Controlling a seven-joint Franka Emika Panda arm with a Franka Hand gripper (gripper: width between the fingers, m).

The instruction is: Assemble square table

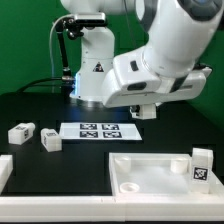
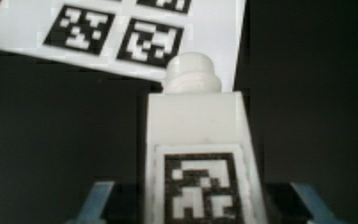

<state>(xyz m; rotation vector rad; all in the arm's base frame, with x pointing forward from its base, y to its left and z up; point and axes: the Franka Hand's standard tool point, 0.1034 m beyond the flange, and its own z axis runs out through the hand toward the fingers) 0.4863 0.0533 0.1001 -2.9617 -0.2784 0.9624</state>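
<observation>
Table leg [image 2: 194,140] gripped in end effector [image 2: 201,202], jaws part-closed on opposite sides, held in air over marker board [image 1: 97,130]. Likely light, stiff, smooth plastic, so slip risk. Hold flat faces mid-body, clear of screw tip [image 2: 194,72]. Tabletop slab [image 1: 160,178] lies on counter [image 1: 30,105].

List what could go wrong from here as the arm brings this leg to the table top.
1. The gripper clamps the held leg at its tagged end, far from the threaded tip. The leg could tilt or slip, and the tip could miss its hole.
2. A standing leg is already on the table top, at the exterior view's right. The arm may knock it when it comes down.
</observation>
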